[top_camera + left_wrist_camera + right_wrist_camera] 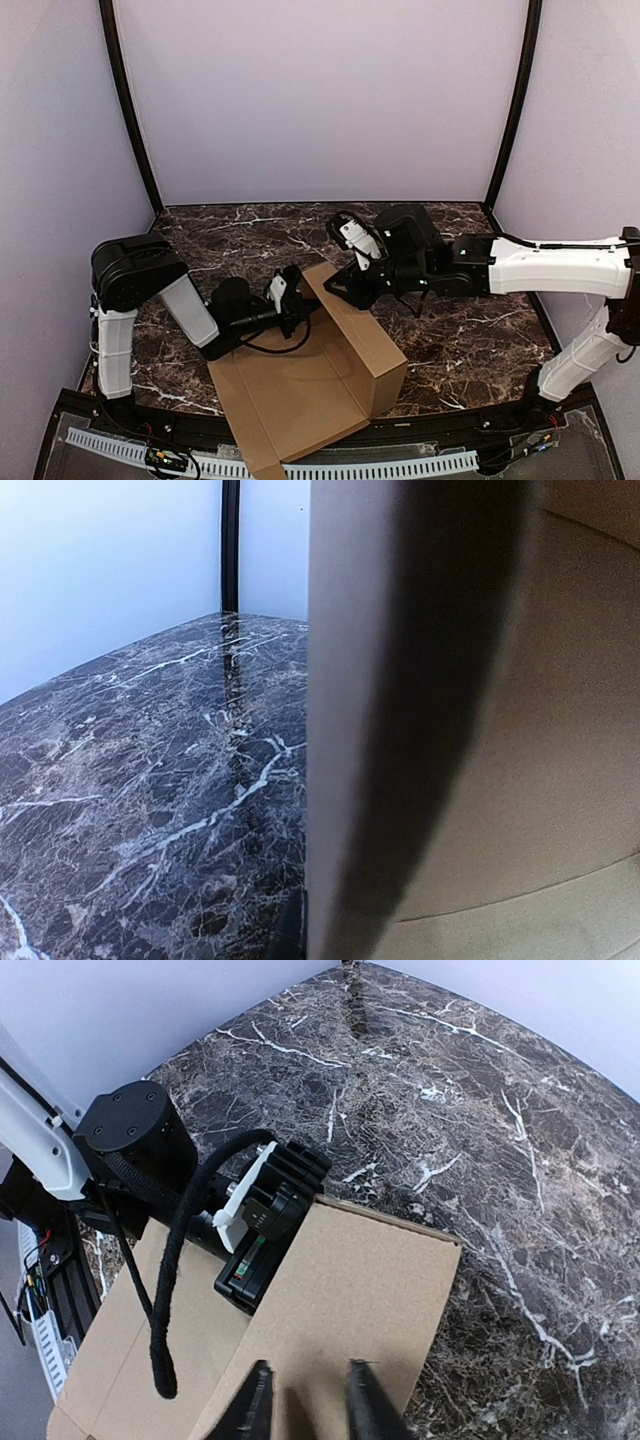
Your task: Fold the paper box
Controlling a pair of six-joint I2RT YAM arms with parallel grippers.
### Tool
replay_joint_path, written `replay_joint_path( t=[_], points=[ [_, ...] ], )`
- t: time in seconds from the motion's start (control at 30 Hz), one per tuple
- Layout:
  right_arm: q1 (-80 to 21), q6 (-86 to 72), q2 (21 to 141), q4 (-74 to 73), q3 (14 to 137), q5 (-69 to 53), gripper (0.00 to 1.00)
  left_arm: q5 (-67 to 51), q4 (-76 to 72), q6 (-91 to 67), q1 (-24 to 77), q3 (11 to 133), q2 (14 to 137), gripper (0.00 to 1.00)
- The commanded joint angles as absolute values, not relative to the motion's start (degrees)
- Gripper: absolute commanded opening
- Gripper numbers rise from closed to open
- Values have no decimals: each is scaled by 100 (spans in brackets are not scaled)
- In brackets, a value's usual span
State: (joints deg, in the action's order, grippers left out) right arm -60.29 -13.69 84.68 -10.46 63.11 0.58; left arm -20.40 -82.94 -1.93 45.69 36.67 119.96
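Note:
The paper box (pixel 300 395) is plain brown cardboard, lying at the near middle of the marble table. One long panel (pixel 360 320) is raised like a wall on its right side. My left gripper (pixel 298 300) is at the far left end of that panel. In the left wrist view the panel's edge (pixel 330 730) runs between the jaws, with a dark finger (pixel 288 935) tight against it. My right gripper (pixel 345 287) is over the panel's far end. In the right wrist view it (pixel 305 1400) is open and empty, with its tips just above the panel (pixel 370 1280).
The left arm's black cable (pixel 165 1290) loops over the flat part of the sheet. Dark marble table (pixel 460 340) lies to the right and behind. Black frame posts (pixel 130 110) and lilac walls close the sides. A white slotted rail (pixel 330 468) runs along the near edge.

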Motion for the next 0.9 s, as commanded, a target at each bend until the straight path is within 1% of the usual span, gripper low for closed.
replay_joint_path(
  t=[0.0,0.07,0.13,0.2,0.3,0.4,0.47,0.6,0.67,0.8,0.87],
  points=[
    [-6080,-1379,8036,-1588,6484,250,37,-2188,-7789,-116,4562,3717,11694,1],
    [-6088,-1323,7880,-1807,6520,324,52,-2221,-7609,-55,4562,3718,11619,1],
    [-6095,-1274,7771,-2052,6574,445,63,-2239,-7453,-38,4562,3710,11547,1],
    [-6094,-1226,7643,-2244,6587,543,71,-2253,-7267,126,4562,3716,11461,1],
    [-6092,-1205,7404,-2428,6495,764,79,-2283,-6904,270,4566,3794,11285,1],
    [-6073,-1196,7148,-2547,6354,956,84,-2201,-6102,361,4562,3971,11105,1],
    [-6060,-1208,6993,-2601,6248,1045,86,-2154,-5741,413,4562,4058,10966,1],
    [-6025,-1250,6727,-2618,6077,1103,87,-2070,-5464,494,4562,4052,10724,1],
    [-6015,-1277,6615,-2618,5991,1161,89,-2086,-5037,597,4562,4164,10596,1],
    [-5934,-1298,6335,-2617,5836,1201,92,-2134,-3665,981,4562,4651,10260,1],
    [-5853,-1288,6214,-2619,5748,1233,94,-2208,-2978,1185,4562,5094,10099,1]
  ],
)
